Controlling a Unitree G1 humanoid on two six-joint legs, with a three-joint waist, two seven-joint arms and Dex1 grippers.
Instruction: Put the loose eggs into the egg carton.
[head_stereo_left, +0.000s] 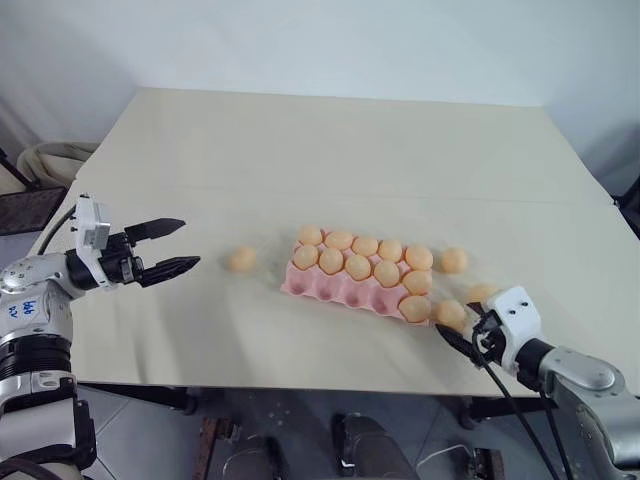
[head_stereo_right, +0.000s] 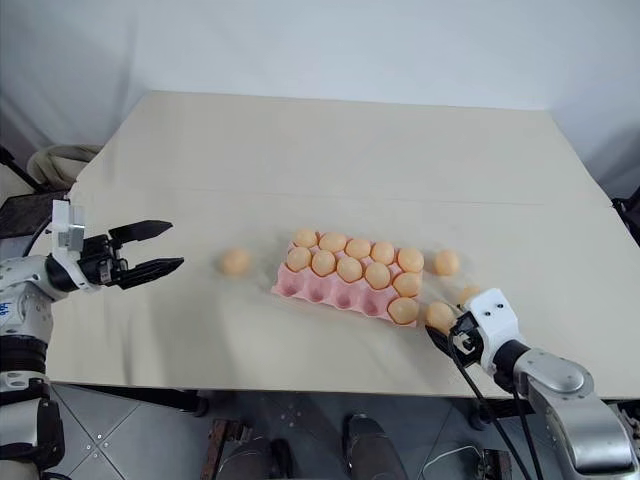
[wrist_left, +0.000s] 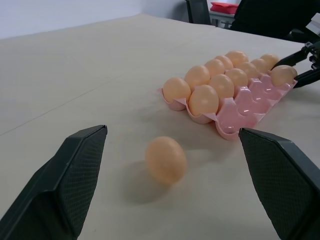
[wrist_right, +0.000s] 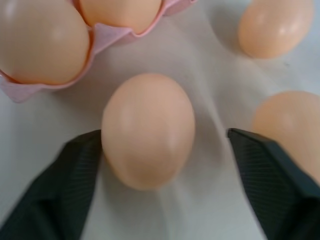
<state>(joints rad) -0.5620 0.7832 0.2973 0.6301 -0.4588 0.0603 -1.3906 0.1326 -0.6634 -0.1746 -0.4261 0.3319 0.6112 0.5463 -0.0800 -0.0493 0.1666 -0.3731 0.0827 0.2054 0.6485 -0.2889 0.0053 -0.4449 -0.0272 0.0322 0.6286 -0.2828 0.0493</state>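
Observation:
The pink egg carton (head_stereo_left: 335, 290) lies mid-table with several eggs in its back rows and right end; front cups are bare. One loose egg (head_stereo_left: 241, 259) rests left of it, in front of my left gripper (head_stereo_left: 190, 243), which hovers open and apart from it. Three loose eggs lie at the carton's right end: one (head_stereo_left: 453, 260) further back, one (head_stereo_left: 480, 293) in the middle and the nearest (wrist_right: 147, 130). My right gripper (wrist_right: 162, 135) straddles that nearest egg, open; one finger (wrist_right: 75, 175) touches its side and the other stands off.
The beige table (head_stereo_left: 300, 150) has wide bare room behind and to the left of the carton. Its front edge (head_stereo_left: 300, 385) runs close to my right gripper. A cable (head_stereo_left: 500, 385) hangs from my right arm. A dark chair (wrist_left: 197, 10) stands beyond the table.

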